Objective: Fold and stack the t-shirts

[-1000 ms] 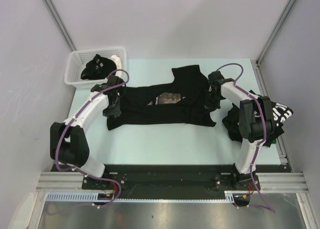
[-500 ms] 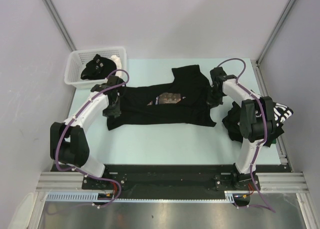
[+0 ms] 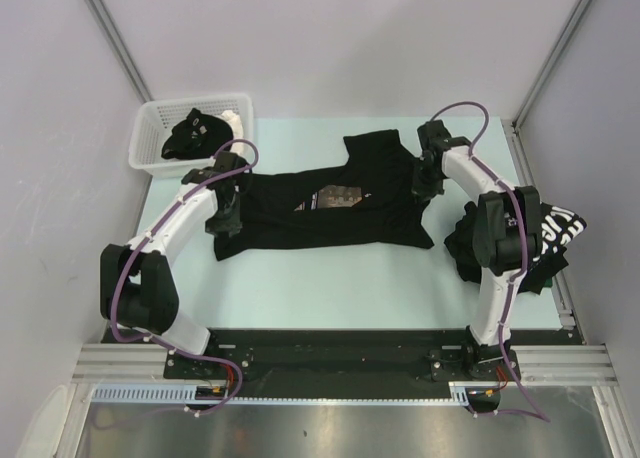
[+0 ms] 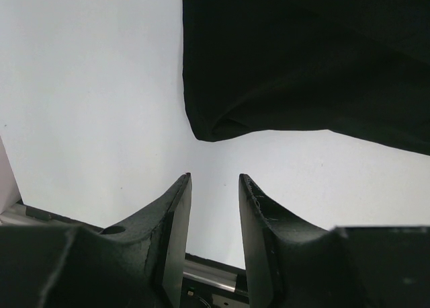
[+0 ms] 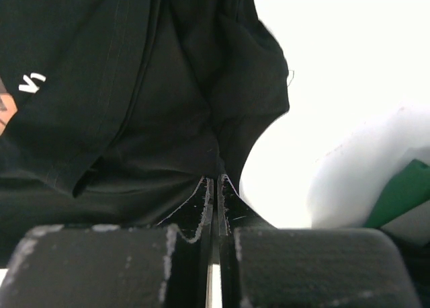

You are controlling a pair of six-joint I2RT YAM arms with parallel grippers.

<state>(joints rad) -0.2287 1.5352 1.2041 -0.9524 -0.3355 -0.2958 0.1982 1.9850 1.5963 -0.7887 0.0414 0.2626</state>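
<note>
- Two black shirts are showing on the table (image 3: 330,278): the printed t-shirt (image 3: 330,218) is lying spread at the centre, and the lettered t-shirt (image 3: 556,230) is sitting crumpled at 3 o'clock.
- One white basket (image 3: 142,143) is sitting at 10 o'clock with one dark bundle (image 3: 192,135) inside.
- The left gripper (image 4: 213,187) is hovering with fingers spread, holding nothing, just beside the printed t-shirt's 9 o'clock corner.
- The right gripper (image 5: 215,183) is pinching that shirt's fabric at its 2 o'clock side, fingers pressed together.
</note>
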